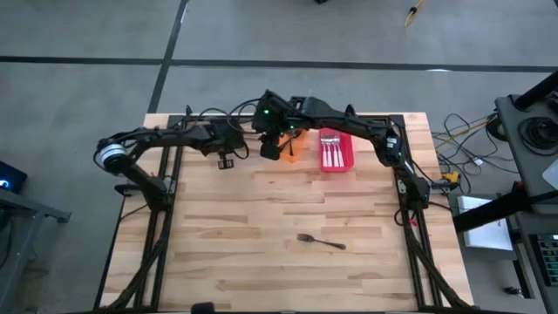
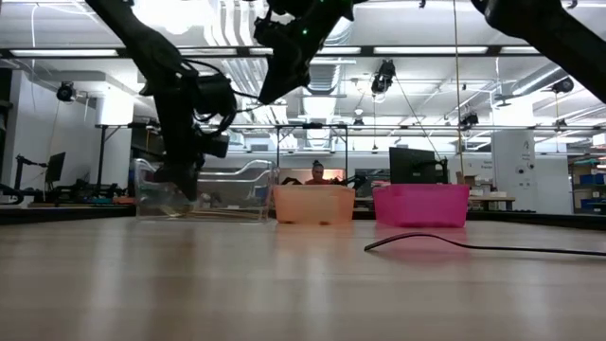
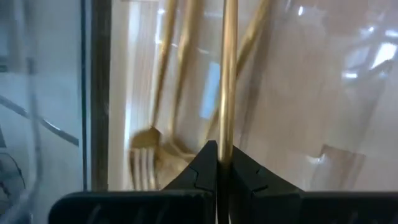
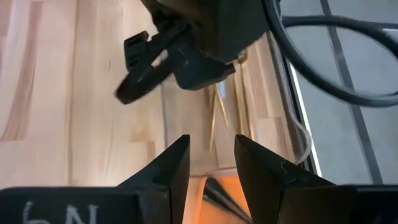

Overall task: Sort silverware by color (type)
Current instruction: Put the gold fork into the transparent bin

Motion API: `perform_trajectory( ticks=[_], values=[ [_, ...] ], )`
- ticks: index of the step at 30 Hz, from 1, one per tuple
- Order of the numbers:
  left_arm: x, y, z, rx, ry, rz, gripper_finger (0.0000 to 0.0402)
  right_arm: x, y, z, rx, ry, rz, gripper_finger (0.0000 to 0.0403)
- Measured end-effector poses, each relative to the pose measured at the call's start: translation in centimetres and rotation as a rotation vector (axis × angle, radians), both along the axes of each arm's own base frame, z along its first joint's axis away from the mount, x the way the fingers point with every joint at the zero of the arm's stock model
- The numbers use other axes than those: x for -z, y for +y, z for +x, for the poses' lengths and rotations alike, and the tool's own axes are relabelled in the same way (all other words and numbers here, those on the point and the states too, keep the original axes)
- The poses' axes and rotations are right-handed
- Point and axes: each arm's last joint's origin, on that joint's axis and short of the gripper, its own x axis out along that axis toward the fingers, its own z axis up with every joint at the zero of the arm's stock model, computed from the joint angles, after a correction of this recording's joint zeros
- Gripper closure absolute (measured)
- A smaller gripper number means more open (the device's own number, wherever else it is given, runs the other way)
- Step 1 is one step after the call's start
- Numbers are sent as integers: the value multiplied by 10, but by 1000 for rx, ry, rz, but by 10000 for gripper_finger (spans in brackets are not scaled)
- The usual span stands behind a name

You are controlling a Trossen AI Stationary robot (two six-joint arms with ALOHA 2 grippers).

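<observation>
My left gripper (image 3: 217,163) is shut on a gold utensil (image 3: 228,74) and reaches slanting down into the clear bin (image 2: 237,194) at the table's far side, where more gold silverware (image 3: 163,93) lies. My right gripper (image 4: 211,155) hangs open and holds nothing, high above the orange bin (image 1: 299,148), just right of the left gripper (image 1: 228,153). The red bin (image 1: 342,161) holds silver forks (image 1: 330,150). One black fork (image 1: 321,241) lies flat on the wood nearer the front. My left gripper pinches the gold utensil's slim handle (image 3: 227,134) between its two fingertips. The fingers come slanting down from the table's left. The handle lies crosswise to them, sticking out on both sides, over the clear bin. Whether its far end rests on the bin's floor I cannot tell.
The three bins stand in a row along the far edge: clear, orange (image 2: 312,204), red (image 2: 421,205). Both arms crowd together over the clear and orange bins. The bare wooden tabletop (image 1: 261,262) stretches toward the near edge around the black fork (image 2: 454,244).
</observation>
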Motion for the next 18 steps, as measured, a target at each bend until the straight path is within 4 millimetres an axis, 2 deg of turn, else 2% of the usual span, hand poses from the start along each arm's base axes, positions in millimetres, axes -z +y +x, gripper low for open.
perform_trajectory(
  ticks=[3, 8, 18],
  values=[
    [5, 3, 4, -3, 38, -19, 401, -4, 1, -5, 11, 11, 13, 284],
    [4, 5, 9, 9, 6, -55, 401, -6, 2, -8, 20, 22, 24, 284],
    [1, 2, 7, -1, -27, -89, 399, -5, 2, -8, 22, 31, 29, 284]
  ],
)
